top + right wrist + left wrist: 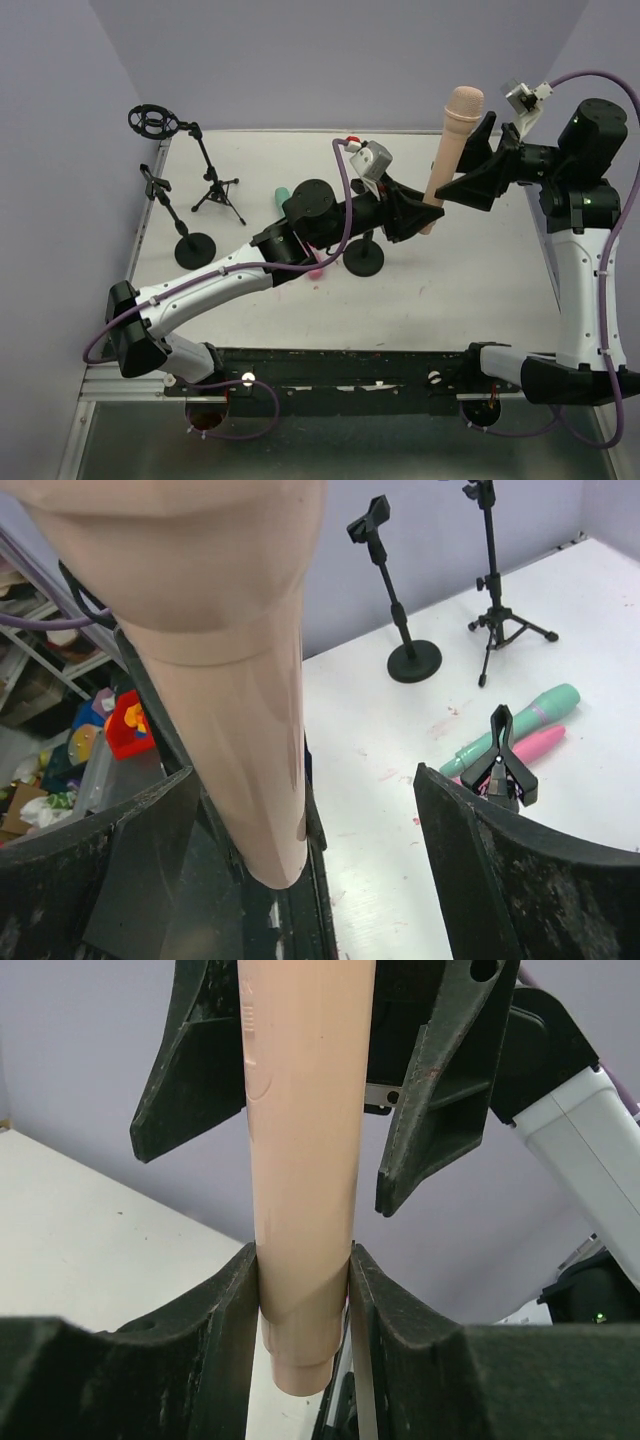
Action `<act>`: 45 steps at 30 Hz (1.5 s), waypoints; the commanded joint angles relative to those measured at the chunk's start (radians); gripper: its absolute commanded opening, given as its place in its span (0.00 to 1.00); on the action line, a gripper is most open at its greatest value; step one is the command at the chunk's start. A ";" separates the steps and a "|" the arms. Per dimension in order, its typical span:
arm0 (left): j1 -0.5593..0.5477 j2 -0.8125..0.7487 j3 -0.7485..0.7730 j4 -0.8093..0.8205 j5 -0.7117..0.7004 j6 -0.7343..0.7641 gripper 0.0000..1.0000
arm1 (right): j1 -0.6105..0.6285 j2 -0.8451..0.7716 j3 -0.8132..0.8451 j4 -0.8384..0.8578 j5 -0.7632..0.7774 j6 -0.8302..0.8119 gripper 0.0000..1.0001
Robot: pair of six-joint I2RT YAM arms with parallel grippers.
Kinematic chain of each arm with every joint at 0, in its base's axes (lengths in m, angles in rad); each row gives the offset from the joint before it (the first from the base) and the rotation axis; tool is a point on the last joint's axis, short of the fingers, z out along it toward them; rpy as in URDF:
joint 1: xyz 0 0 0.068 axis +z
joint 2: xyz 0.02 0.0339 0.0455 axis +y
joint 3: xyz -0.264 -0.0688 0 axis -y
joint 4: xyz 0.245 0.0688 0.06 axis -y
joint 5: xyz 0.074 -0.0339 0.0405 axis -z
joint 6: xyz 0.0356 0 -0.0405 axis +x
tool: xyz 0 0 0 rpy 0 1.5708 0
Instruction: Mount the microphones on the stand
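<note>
The peach microphone (452, 140) stands nearly upright in the air above the table's middle right. My left gripper (425, 210) is shut on its lower end, and the left wrist view shows the jaws pressed on both sides of the microphone (305, 1110). My right gripper (455, 183) is open around the shaft higher up; its fingers (190, 1070) stand clear of it. In the right wrist view the peach microphone (230, 680) hangs near one jaw. The teal microphone (520, 720) and the pink microphone (535, 748) lie side by side on the table, mostly hidden under my left arm in the top view.
A round-base stand (364, 258) sits under my left arm, its black clip (500, 755) open-topped. A second round-base stand with a clip (170, 215) and a tripod stand (218, 195) with a ring mount (153, 121) stand at the far left. The table's right edge (545, 260) lies by my right arm.
</note>
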 commanded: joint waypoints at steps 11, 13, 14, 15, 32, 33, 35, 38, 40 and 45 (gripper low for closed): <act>-0.024 0.088 0.080 0.078 -0.033 -0.058 0.00 | -0.001 -0.062 -0.188 0.376 -0.050 0.325 0.68; -0.024 0.088 0.081 0.075 -0.030 -0.062 0.00 | -0.002 -0.065 -0.197 0.396 -0.055 0.331 0.58; -0.023 0.085 0.078 0.069 -0.025 -0.065 0.00 | -0.002 -0.065 -0.198 0.404 -0.058 0.330 0.52; -0.024 0.079 0.075 0.060 -0.019 -0.068 0.00 | -0.002 -0.067 -0.201 0.404 -0.061 0.324 0.46; 0.155 -0.227 -0.091 -0.095 0.277 -0.064 0.99 | -0.004 -0.114 -0.316 0.370 -0.102 0.193 0.17; 0.176 -0.210 -0.045 -0.121 0.292 -0.077 0.99 | -0.004 -0.120 -0.323 0.370 -0.101 0.192 0.17; 0.189 -0.161 0.043 -0.182 0.319 -0.088 0.99 | -0.004 -0.129 -0.331 0.370 -0.102 0.187 0.17; 0.189 -0.054 0.169 -0.230 0.365 -0.110 0.99 | -0.004 -0.140 -0.339 0.368 -0.101 0.189 0.18; 0.189 0.011 0.233 -0.239 0.374 -0.142 0.99 | -0.004 -0.146 -0.340 0.368 -0.102 0.187 0.18; 0.187 0.143 0.351 -0.244 0.371 -0.194 0.97 | -0.004 -0.157 -0.348 0.362 -0.108 0.187 0.18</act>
